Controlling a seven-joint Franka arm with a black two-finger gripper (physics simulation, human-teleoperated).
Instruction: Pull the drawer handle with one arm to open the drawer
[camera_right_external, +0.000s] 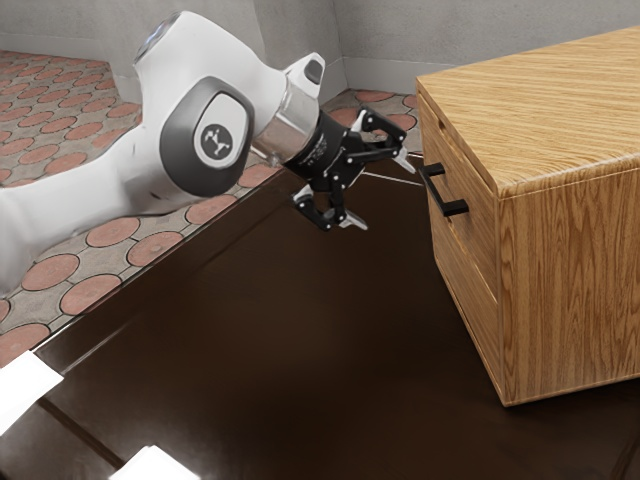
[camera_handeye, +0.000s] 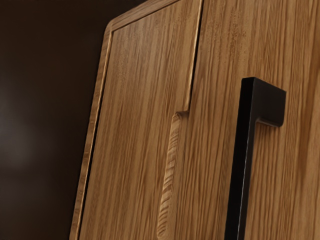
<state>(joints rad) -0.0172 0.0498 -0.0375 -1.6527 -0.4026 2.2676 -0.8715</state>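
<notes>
Wooden cabinet (camera_right_external: 560, 120) on dark glossy table (camera_right_external: 300, 350); terracotta-tiled floor (camera_right_external: 60, 110).
Black drawer handle (camera_right_external: 443, 188) faces the arm, long axis level; gripper (camera_right_external: 372, 185) spread wide, empty.

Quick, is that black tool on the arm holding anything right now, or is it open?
Tool: open, holding nothing, apart from the black drawer handle.

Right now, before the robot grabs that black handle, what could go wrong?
1. The open gripper hangs apart from the handle. If it shuts too early, it would likely catch only air.
2. The handle is a thin bar close to the drawer, so a finger could bump the wood.
3. The cabinet just stands on the table. A crooked pull might drag it along.
</notes>
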